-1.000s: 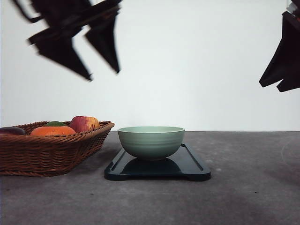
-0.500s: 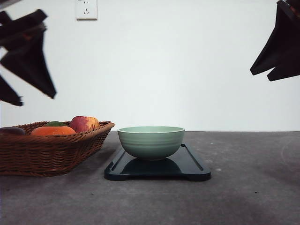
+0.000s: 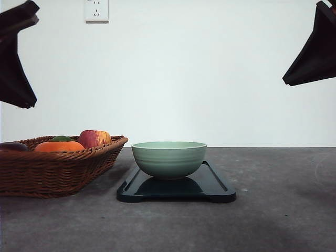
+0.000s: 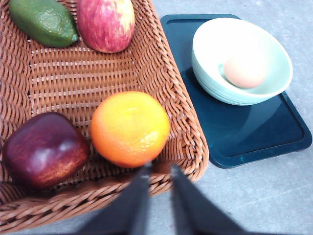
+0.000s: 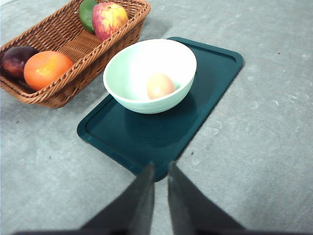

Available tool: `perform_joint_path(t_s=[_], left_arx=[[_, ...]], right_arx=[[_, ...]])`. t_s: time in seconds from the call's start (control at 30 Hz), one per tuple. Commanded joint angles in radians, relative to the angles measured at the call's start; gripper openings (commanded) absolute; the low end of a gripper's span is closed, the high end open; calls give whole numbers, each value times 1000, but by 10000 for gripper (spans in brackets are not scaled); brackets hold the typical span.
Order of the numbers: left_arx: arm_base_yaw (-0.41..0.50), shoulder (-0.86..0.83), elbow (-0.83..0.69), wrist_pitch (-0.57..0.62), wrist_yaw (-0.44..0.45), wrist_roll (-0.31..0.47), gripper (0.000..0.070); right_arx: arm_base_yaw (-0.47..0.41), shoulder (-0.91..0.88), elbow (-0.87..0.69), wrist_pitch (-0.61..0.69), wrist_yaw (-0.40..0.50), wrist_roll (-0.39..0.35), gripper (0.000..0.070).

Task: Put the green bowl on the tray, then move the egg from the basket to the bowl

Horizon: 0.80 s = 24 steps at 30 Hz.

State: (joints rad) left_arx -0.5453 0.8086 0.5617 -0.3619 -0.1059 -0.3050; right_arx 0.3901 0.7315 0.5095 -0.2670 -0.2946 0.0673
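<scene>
The pale green bowl (image 3: 169, 157) stands on the dark tray (image 3: 215, 185) at the table's middle. A tan egg (image 4: 244, 70) lies inside the bowl (image 4: 210, 83), and it is also seen in the right wrist view as the egg (image 5: 160, 85). The wicker basket (image 3: 52, 173) sits just left of the tray, its rim close to the tray's edge. My left gripper (image 3: 29, 102) hangs high at the far left, above the basket, shut and empty. High at the far right is my right gripper (image 3: 287, 81), also shut with nothing in it.
The basket (image 4: 171, 98) holds an orange (image 4: 129, 128), a dark red apple (image 4: 44, 149), a red-yellow apple (image 4: 105, 22) and a green avocado (image 4: 44, 19). A wall socket (image 3: 96, 10) is on the white wall behind. Grey tabletop stretches right of the tray (image 5: 146, 142).
My left gripper has swung from above the basket's right end out to the far left edge, and its fingers have come together. The right gripper has risen slightly.
</scene>
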Motion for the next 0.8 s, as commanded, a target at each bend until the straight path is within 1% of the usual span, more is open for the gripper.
perform_joint_path(t_s=[0.0,0.37,0.4,0.43,0.5,0.53,0.67,0.77], left_arx=[[-6,5,5,11,1,-2,0],[-5,0,5,11,1,1,0],[1,-8,4,10,1,17,0],[13,-21,1,9,1,60,0],[58,-59,-24,41,2,102,0],[84,-86,-45,67,2,109,0],[207,-233,-162,159,2,116,0],[311,-362,-252,181,2,115,0]], right_arx=[[3,3,3,13,0,8,22],[3,3,3,13,0,8,22],[3,3,3,13,0,8,22],[3,3,3,13,0,8,22],[3,3,3,13,0,8,22],[3,3,3,13,0,8,22],[3,3,3,13,0,8,22],[3,3,3,13,0,8,22]])
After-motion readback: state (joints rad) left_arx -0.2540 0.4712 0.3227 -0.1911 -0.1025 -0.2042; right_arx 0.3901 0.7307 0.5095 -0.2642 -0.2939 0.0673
